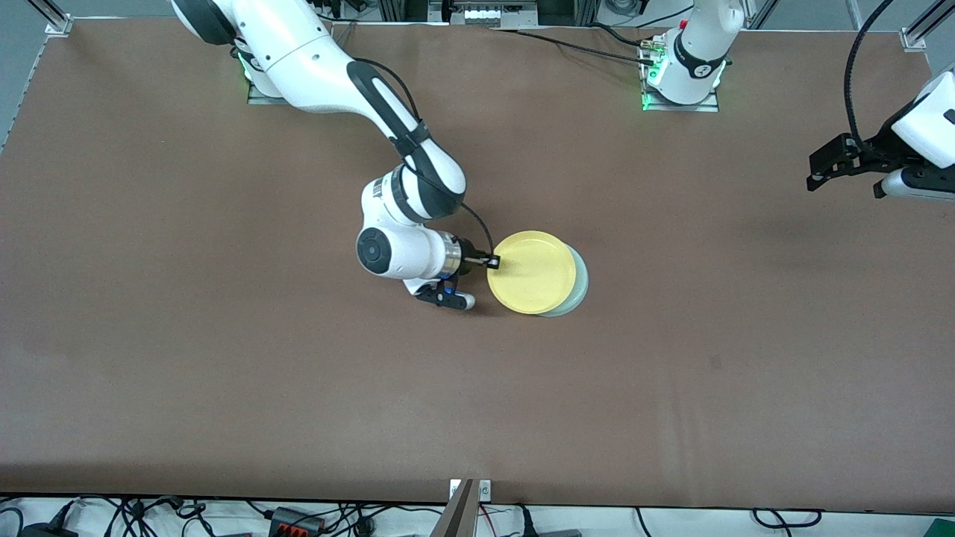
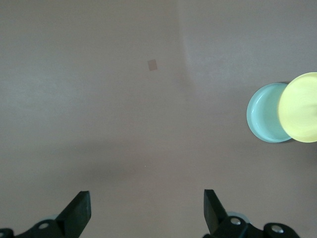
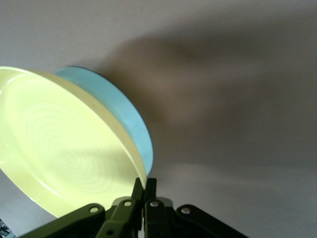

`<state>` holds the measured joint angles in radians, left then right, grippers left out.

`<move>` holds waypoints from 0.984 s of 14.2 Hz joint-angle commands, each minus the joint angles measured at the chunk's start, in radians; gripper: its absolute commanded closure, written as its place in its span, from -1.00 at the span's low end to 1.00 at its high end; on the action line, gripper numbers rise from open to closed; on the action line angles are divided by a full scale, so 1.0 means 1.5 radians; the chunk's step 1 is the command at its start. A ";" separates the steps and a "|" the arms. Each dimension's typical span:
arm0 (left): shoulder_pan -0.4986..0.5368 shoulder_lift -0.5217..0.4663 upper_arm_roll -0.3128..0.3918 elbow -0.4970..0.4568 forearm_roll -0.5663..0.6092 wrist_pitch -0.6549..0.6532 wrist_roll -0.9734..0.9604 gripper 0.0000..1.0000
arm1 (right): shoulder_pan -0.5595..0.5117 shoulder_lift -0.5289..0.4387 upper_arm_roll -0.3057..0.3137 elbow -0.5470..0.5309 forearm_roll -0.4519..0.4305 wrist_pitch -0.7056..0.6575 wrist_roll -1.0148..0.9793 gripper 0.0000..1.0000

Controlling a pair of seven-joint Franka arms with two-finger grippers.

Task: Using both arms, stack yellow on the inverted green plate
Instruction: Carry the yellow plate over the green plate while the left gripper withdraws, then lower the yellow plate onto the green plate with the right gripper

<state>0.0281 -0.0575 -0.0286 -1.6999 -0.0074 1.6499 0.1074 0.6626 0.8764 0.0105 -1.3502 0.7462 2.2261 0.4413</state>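
The pale-yellow plate (image 1: 531,272) is pinched by its rim in my right gripper (image 1: 494,261), which is shut on the edge toward the right arm's end of the table. It hangs tilted over the mint-green plate (image 1: 580,280), hiding most of it; only a crescent shows. In the right wrist view the yellow plate (image 3: 64,148) leans against the green plate (image 3: 124,114), with my right gripper (image 3: 145,186) clamped on the yellow rim. My left gripper (image 1: 821,168) waits open and empty over the left arm's end of the table. Its own view has the left gripper (image 2: 147,208), green plate (image 2: 265,119) and yellow plate (image 2: 301,106).
The brown table (image 1: 224,373) spreads wide around the plates. A small square mark (image 2: 152,65) lies on it. The left arm's base (image 1: 683,67) stands at the table's back edge. Cables run along the edge nearest the front camera.
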 commanded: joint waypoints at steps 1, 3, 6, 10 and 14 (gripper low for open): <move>-0.015 -0.013 0.011 -0.017 -0.008 0.012 0.013 -1.00 | 0.031 0.026 -0.008 0.030 -0.013 0.029 0.034 1.00; -0.015 -0.014 0.011 -0.016 -0.008 0.001 0.012 -1.00 | 0.039 0.030 -0.008 0.030 -0.034 0.043 0.051 1.00; -0.006 -0.011 0.005 -0.016 -0.011 -0.006 0.014 -1.00 | 0.042 0.031 -0.008 0.030 -0.063 0.044 0.058 1.00; -0.008 -0.004 0.002 -0.003 -0.008 -0.009 0.012 -1.00 | 0.043 0.032 -0.008 0.032 -0.088 0.045 0.073 1.00; -0.007 -0.004 0.002 -0.002 -0.007 -0.010 0.010 -1.00 | 0.045 0.042 -0.006 0.042 -0.087 0.062 0.078 1.00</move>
<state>0.0159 -0.0576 -0.0277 -1.7068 -0.0074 1.6450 0.1073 0.7161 0.9117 0.0078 -1.3329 0.6291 2.3084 0.5255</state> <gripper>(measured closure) 0.000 0.974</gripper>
